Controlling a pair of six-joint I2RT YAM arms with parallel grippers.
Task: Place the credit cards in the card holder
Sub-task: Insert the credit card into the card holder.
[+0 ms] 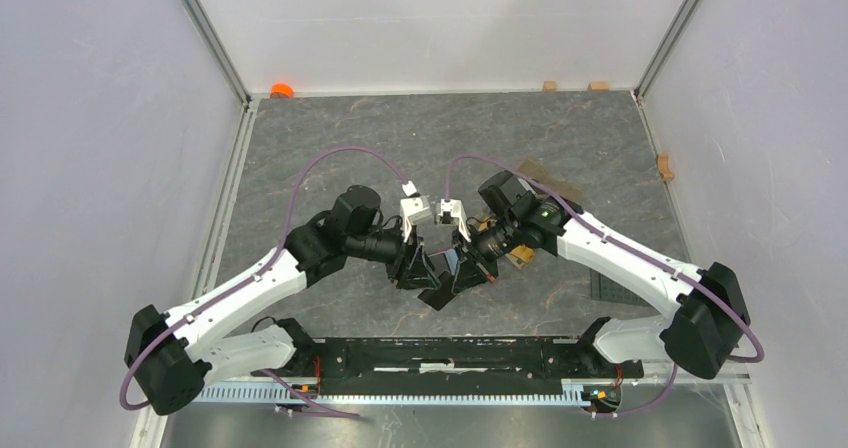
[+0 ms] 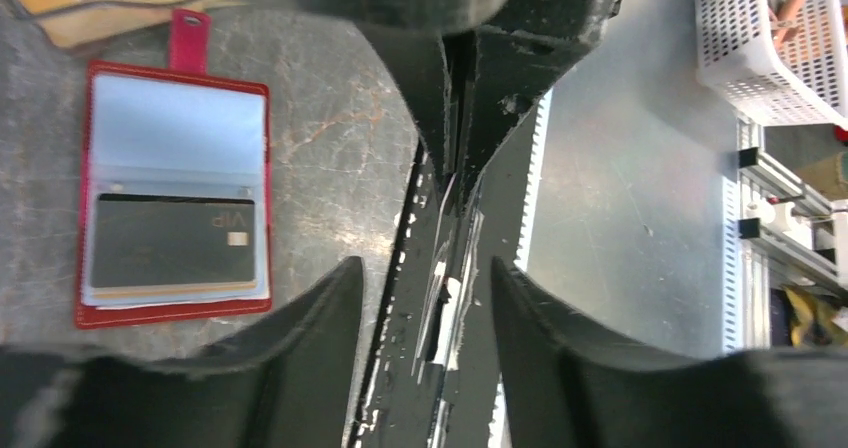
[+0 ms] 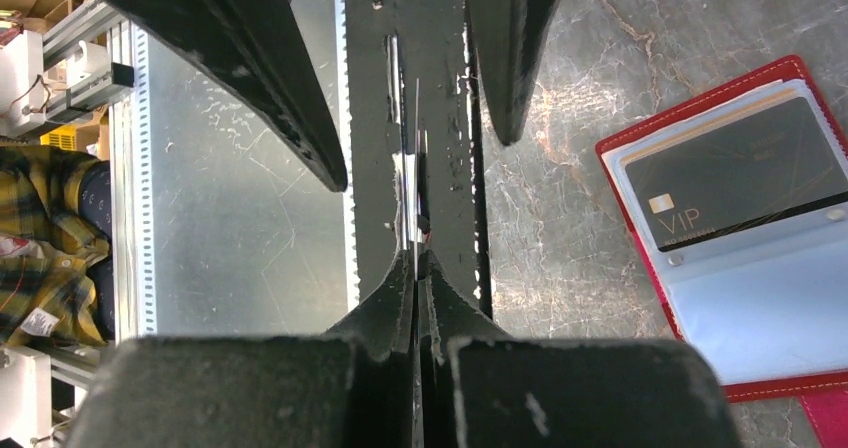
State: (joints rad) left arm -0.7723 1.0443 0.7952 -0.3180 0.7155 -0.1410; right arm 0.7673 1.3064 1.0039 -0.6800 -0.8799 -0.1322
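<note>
the right hand (image 3: 416,268) is pressed together on a thin credit card (image 3: 416,148), seen edge-on and held tilted above the counter (image 2: 330,118); its colour cannot be told. the left hand (image 2: 425,278) faces it with fingers (image 2: 310,338) apart, one on each side of that card's free end, not clamped on it. just beside the two hands the red card holder (image 2: 82,198) lies open and flat on the grey counter, clear sleeves up, with a dark vip card (image 2: 170,238) already tucked in one pocket.
</note>
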